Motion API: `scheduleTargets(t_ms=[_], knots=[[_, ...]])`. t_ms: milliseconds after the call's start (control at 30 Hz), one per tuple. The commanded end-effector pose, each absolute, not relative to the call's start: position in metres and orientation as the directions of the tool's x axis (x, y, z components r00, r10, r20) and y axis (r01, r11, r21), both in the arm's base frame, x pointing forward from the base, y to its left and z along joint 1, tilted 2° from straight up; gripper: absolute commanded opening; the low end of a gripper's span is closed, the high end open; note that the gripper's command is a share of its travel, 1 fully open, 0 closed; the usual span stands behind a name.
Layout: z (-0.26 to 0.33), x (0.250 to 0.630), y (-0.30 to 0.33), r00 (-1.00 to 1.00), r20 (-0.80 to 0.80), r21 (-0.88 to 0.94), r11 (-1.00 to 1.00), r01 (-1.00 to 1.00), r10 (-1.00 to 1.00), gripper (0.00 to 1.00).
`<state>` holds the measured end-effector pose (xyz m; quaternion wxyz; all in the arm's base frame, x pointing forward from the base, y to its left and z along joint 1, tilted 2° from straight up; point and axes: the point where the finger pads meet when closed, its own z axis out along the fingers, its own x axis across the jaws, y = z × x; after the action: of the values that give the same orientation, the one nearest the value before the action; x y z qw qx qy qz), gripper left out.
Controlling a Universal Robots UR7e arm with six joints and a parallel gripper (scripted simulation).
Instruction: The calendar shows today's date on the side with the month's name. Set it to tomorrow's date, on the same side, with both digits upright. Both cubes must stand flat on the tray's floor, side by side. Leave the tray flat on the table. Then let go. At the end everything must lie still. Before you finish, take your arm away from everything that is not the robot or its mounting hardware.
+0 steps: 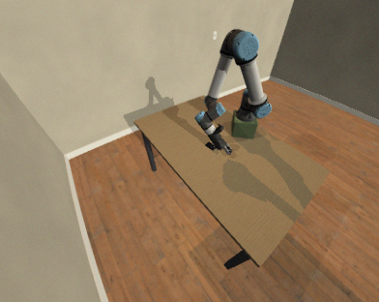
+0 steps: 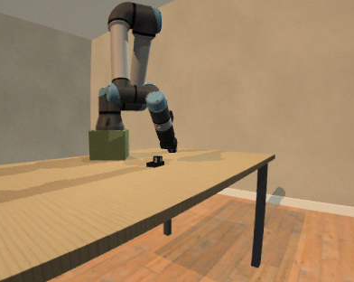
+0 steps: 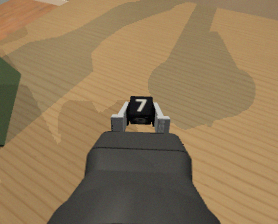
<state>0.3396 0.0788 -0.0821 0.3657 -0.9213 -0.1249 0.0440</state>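
My gripper [image 3: 141, 109] is shut on a black cube [image 3: 141, 108] whose top face shows a white 7, upright in the wrist view. It holds the cube in the air a little above the table. In the exterior and top views the gripper [image 2: 171, 147] [image 1: 225, 149] hangs just beside and above the small dark calendar tray [image 2: 155, 163] [image 1: 208, 144]. The tray lies flat on the table and holds another black cube [image 2: 158, 159] with a white 2 on the side facing the exterior camera. The month's name is too small to read.
The green block [image 1: 244, 125] under the arm's base stands at the table's far edge, also in the exterior view [image 2: 108, 145] and at the left of the wrist view [image 3: 0, 100]. The wooden table [image 1: 240, 179] stretches long toward the front.
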Motion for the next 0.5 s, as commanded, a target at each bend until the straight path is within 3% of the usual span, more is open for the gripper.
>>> scheduleTargets(t_ms=[0,467], knots=[[-0.093,0.34,0.079,0.965,0.011,-0.684,-0.702,0.198,0.262,0.57],[-0.11,0.341,0.078,0.965,0.011,-0.684,-0.702,0.198,0.262,0.57]])
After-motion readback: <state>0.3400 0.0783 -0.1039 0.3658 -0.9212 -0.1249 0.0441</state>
